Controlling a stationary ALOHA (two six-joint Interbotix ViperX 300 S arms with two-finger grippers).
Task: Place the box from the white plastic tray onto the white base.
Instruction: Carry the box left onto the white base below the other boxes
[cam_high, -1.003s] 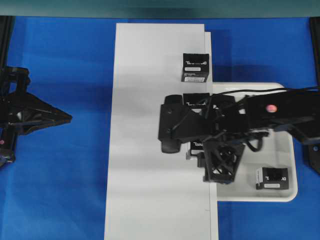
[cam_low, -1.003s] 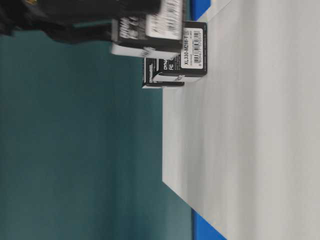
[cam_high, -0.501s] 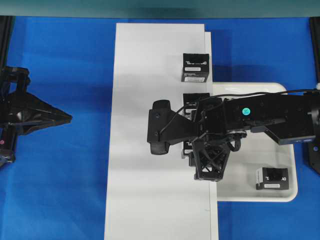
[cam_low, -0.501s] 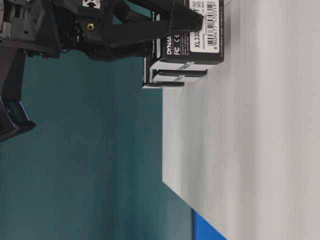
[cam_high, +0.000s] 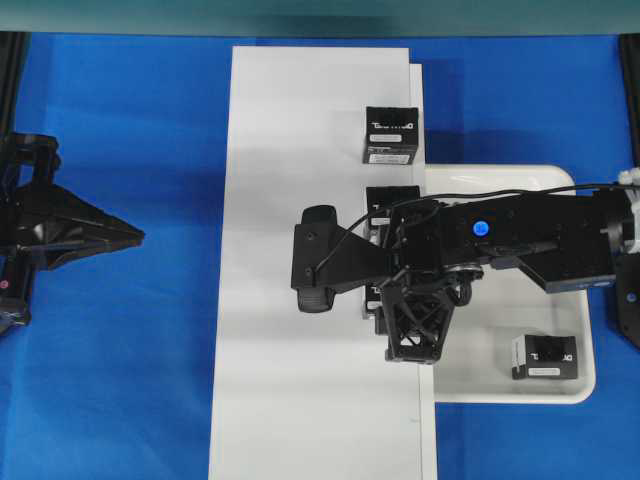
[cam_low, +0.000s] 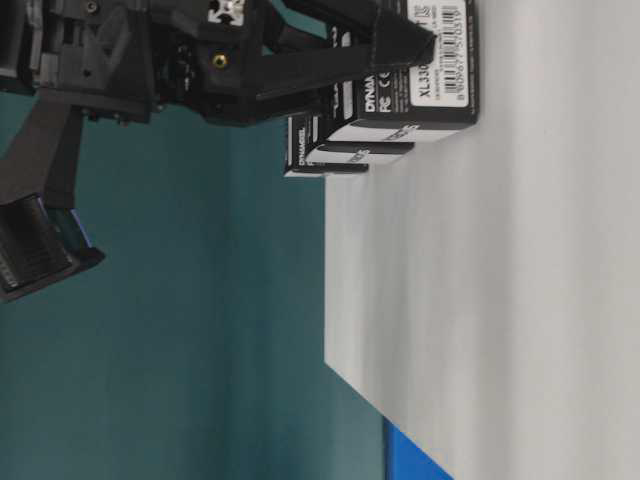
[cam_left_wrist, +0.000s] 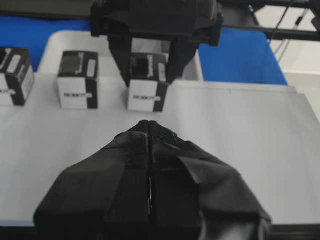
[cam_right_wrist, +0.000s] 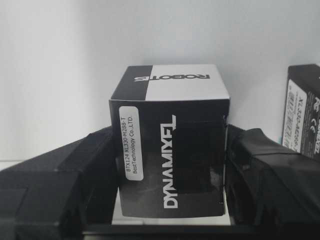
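**Box carried over the board's right edge**

Since a second ago my right arm has moved mostly downward, over the right edge of the white base (cam_high: 300, 380). Going left to right: my left gripper (cam_left_wrist: 149, 125) rests over blue table (cam_high: 130, 380), jaws pressed together. My right gripper (cam_right_wrist: 170, 165) is clamped on the box (cam_right_wrist: 170, 150), low over the base's right edge. Two boxes (cam_high: 390, 134) stand beyond it; another box (cam_high: 545, 357) stays in the tray.
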